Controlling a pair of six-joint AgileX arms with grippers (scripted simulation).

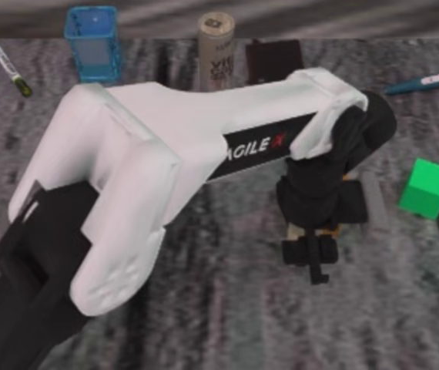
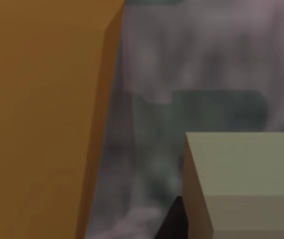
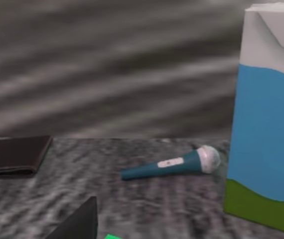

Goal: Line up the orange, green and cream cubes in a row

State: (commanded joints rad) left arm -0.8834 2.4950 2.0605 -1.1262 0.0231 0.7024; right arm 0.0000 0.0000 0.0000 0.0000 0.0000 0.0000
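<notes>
My left arm reaches across the table, and its gripper [image 1: 312,258] points down right of the middle. It is shut on the cream cube [image 2: 246,184]: one dark finger [image 2: 174,221] presses that cube's side, and the other finger is hidden. The orange cube [image 2: 42,119] stands close beside the cream one with a narrow gap between them. From above, only slivers of the orange cube [image 1: 350,176] and the cream cube [image 1: 290,230] show under the wrist. The green cube [image 1: 426,187] sits alone at the right. My right gripper [image 3: 137,235] is parked off the top view, open.
Along the back stand a blue mesh holder [image 1: 92,42], a tan cylinder [image 1: 216,50] and a dark wallet [image 1: 273,58]. A teal microphone [image 1: 431,79] lies back right and a marker [image 1: 11,69] back left. The right wrist view shows a blue-and-white carton [image 3: 266,114].
</notes>
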